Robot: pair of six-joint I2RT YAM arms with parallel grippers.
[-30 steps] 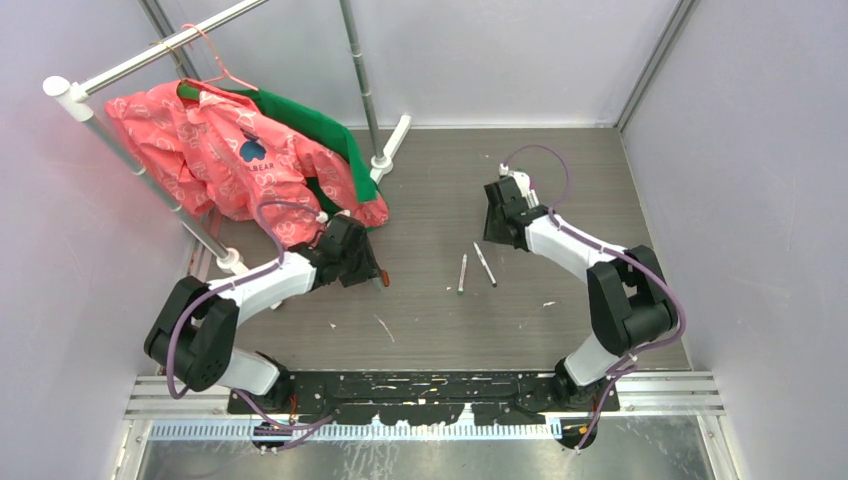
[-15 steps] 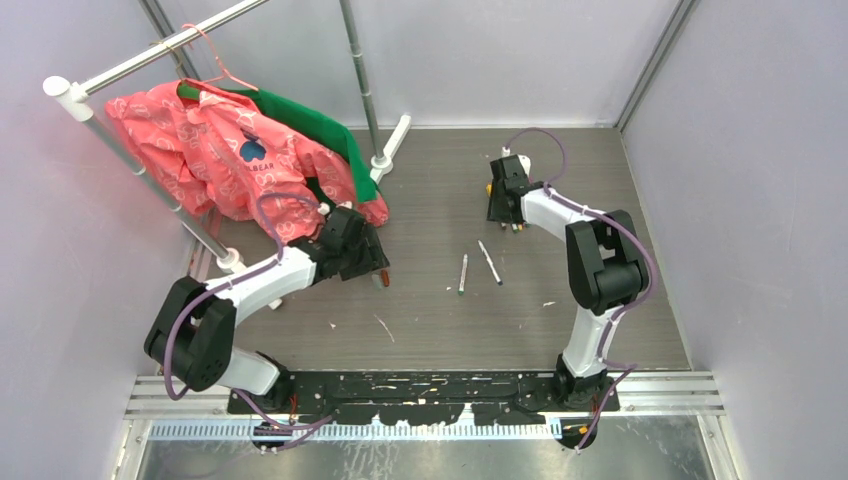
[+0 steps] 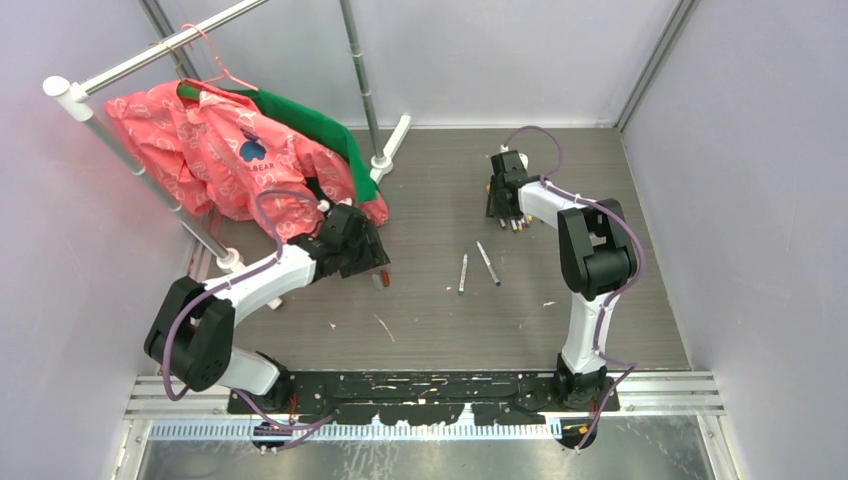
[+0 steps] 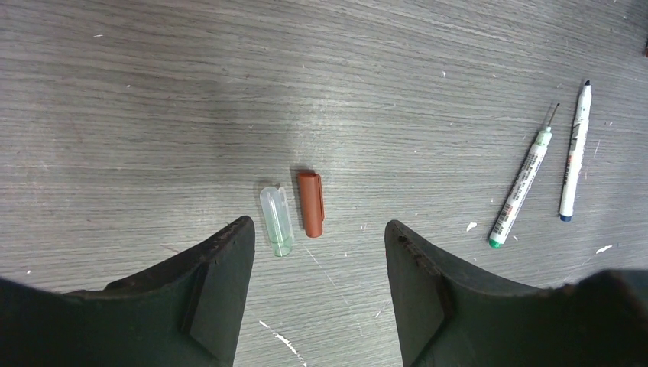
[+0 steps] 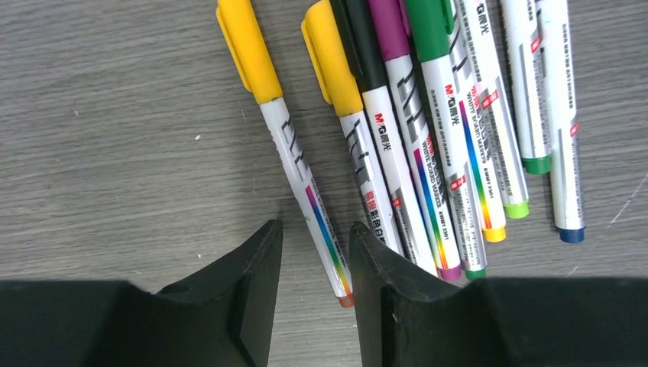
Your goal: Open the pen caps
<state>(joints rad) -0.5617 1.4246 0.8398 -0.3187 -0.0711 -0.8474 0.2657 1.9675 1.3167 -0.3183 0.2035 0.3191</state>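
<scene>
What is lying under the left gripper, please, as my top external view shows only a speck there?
Observer: Two loose caps lie between the open left fingers: a clear cap and a red-brown cap, side by side.
Operator: Thanks. Are the right-hand pens capped?
Observer: Five show caps: two yellow caps, a dark cap, a purple cap, a green cap.
Operator: Is one held?
Observer: No; the open right fingers straddle the leftmost pen's tail.

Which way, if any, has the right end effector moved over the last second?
Yes: the right end effector has moved away from the green-ended pen, toward the back wall.
</scene>
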